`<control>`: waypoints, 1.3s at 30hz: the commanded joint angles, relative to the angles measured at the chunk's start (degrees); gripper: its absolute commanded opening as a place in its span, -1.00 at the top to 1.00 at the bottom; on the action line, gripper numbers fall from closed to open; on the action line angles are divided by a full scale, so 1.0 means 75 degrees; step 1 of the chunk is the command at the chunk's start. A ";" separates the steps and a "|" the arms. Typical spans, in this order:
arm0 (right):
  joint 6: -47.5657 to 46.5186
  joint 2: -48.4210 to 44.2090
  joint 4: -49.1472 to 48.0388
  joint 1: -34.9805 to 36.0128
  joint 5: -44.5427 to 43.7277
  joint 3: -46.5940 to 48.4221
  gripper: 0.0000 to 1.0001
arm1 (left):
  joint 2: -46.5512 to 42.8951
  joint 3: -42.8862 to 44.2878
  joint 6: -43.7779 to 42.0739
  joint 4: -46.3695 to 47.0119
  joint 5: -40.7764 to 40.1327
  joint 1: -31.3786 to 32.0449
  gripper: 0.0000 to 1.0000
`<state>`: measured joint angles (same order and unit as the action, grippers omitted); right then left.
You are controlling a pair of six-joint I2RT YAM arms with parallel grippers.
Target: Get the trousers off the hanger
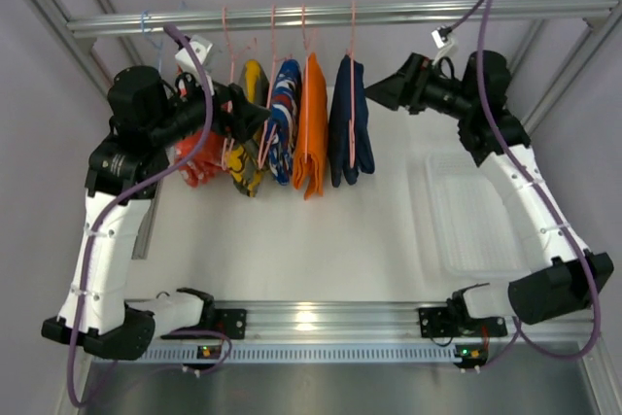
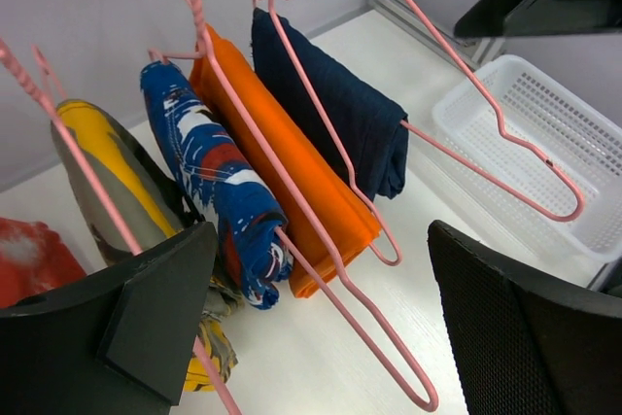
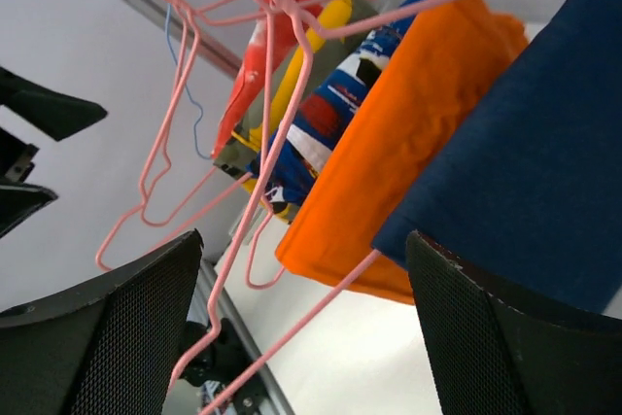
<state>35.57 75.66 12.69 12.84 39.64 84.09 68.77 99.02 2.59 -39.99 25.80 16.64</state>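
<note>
Nothing's off yet! The trousers (image 1: 350,128) hang folded over the hanger (image 1: 352,41) on the rail (image 1: 408,14), up at twelve o'clock above the surface (image 1: 321,240). The right hand (image 1: 377,94) hovers at their three o'clock side, spread wide and empty. The left hand (image 1: 255,116) is released too, out past the orange garment (image 1: 311,128). Grasping and sliding them free are both left to do.

The trousers (image 1: 342,133) are dark navy, the hanger (image 1: 352,36) pink
</note>
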 commanded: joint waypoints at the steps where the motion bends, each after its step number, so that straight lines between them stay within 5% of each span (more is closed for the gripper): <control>1: 0.0378 -0.0057 -0.0906 0.0736 -0.0932 0.0307 -0.69 | -0.0449 0.0017 -0.0158 0.0163 -0.0416 0.0019 -0.90; 18: -0.0969 0.1420 -0.0543 0.2307 -0.4955 0.1619 -0.05 | -0.1318 -0.0558 -0.0275 -0.0129 -0.1260 0.0019 -0.96; 27: -0.1461 0.1772 -0.0473 0.2647 -0.5953 0.2018 0.59 | -0.1447 -0.0734 -0.0521 -0.0094 -0.1425 0.0019 -0.97; 30: -0.1544 0.1620 -0.0426 0.2706 -0.5953 0.2006 0.97 | -0.1470 -0.0769 -0.0521 -0.0094 -0.1495 0.0019 -0.97; 39: -0.2398 0.0612 -0.0671 0.2870 -0.5977 0.2229 1.00 | -0.1494 -0.1051 -0.0380 0.0198 -0.1507 0.0019 -0.98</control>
<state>20.93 86.65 12.69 32.58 -5.45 96.47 58.13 91.46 -0.56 -41.45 15.07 16.64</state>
